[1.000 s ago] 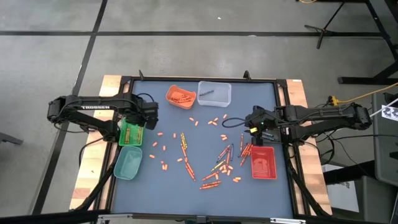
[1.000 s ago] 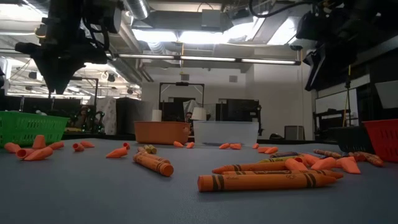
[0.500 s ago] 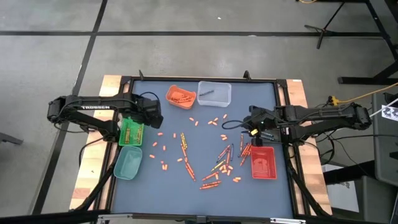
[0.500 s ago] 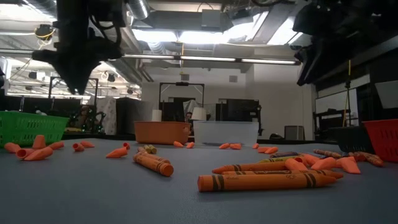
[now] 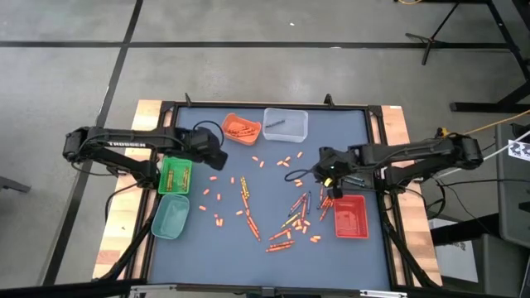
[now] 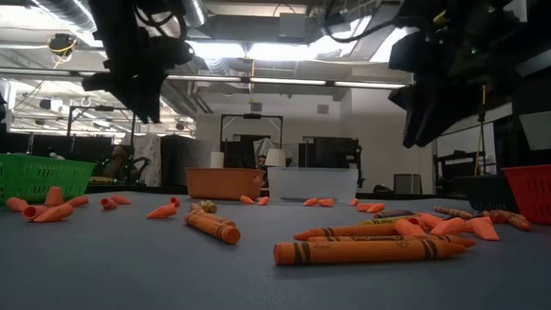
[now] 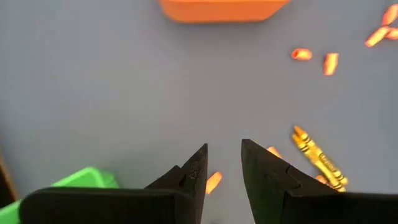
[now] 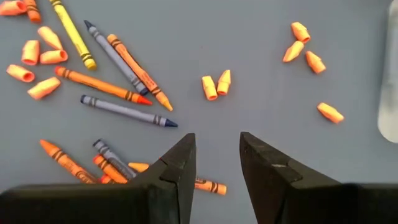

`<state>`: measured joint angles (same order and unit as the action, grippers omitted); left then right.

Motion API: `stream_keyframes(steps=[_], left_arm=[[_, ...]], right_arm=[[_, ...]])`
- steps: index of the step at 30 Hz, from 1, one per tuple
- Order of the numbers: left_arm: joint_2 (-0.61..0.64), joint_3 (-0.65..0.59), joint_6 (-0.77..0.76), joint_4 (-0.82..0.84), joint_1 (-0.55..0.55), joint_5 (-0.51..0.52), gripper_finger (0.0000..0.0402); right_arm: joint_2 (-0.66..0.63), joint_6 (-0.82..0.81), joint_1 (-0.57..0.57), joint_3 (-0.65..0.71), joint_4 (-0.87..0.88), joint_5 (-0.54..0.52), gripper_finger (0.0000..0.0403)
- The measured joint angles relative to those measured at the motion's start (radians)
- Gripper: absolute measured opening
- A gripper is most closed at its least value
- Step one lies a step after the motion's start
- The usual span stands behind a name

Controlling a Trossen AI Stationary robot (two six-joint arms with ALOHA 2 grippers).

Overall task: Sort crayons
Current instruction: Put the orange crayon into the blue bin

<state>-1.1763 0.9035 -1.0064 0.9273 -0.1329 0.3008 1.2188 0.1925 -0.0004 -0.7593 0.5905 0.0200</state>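
Many crayons (image 5: 291, 217) and short orange pencil-cap erasers (image 5: 217, 197) lie flat on the blue-grey table top, mostly in the middle and toward the right. In the right wrist view, orange, yellow and grey crayons (image 8: 115, 62) lie ahead of my right gripper (image 8: 217, 146), which is open and empty above the table (image 5: 319, 172), left of the red tray. My left gripper (image 5: 221, 160) hangs open and empty above the table, just right of the green tray (image 5: 175, 175). In its wrist view (image 7: 224, 152) a yellow crayon (image 7: 317, 155) lies beside the fingers.
An orange tray (image 5: 241, 128) with crayons and a clear tray (image 5: 286, 124) stand at the far edge. A teal tray (image 5: 171, 217) stands at the near left, a red tray (image 5: 350, 215) at the near right. A black cable (image 5: 305, 165) lies near my right gripper.
My left gripper has gone from over the green tray toward the table's right, out over the open table top. My right gripper has gone toward the table's left and slightly nearer, toward the crayon pile. No crayon has moved.
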Motion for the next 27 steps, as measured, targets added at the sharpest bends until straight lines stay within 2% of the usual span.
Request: stream_keyframes(steps=[9,14,19,27], left_arm=[[0.000,0.000,0.079,-0.083,0.046,0.075,0.0082],[-0.003,0.000,0.105,-0.128,0.071,0.109,0.0082],[-0.011,0.000,0.129,-0.183,0.101,0.116,0.0082],[-0.099,0.000,0.304,-0.357,0.195,0.087,0.0082]], right_arm=[[0.095,0.036,0.000,0.000,-0.078,0.004,0.0122],[0.124,0.077,0.000,0.000,-0.106,0.053,0.0122],[0.161,0.078,0.000,0.000,-0.165,0.109,0.0122],[0.196,0.079,0.000,0.000,-0.188,0.121,0.0122]])
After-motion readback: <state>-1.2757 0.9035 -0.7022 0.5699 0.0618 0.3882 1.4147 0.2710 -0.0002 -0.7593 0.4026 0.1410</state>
